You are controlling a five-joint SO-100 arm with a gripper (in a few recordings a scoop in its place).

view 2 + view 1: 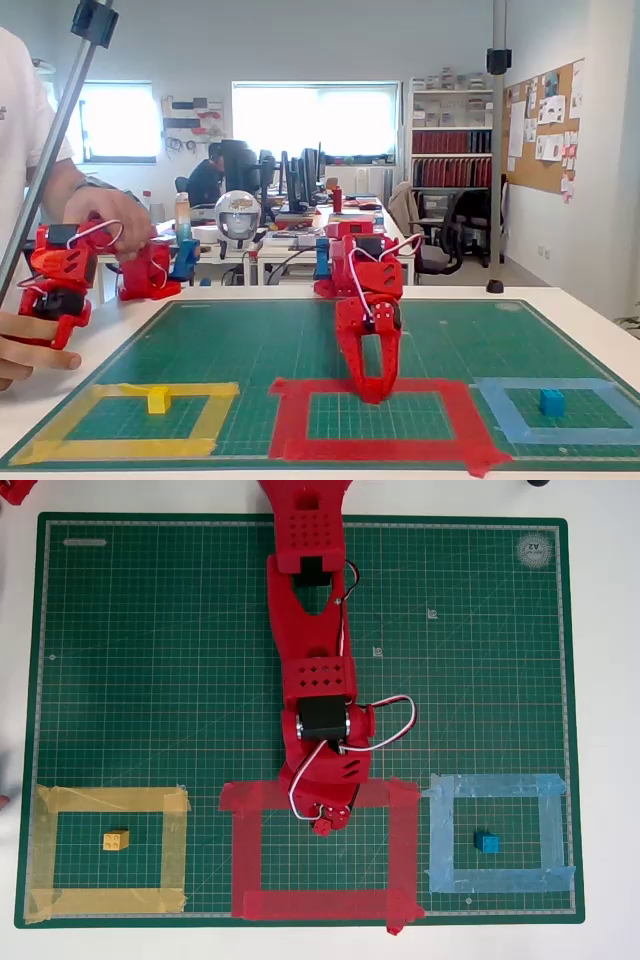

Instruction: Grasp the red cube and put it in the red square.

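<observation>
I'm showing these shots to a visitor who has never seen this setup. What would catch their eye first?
Probably the red arm reaching down the middle of the green mat, its hand low over the top edge of the red square. Next, the three tape frames in a row along the mat's near edge: a yellow frame holding a yellow cube, the red square, and a blue frame holding a blue cube.
</observation>
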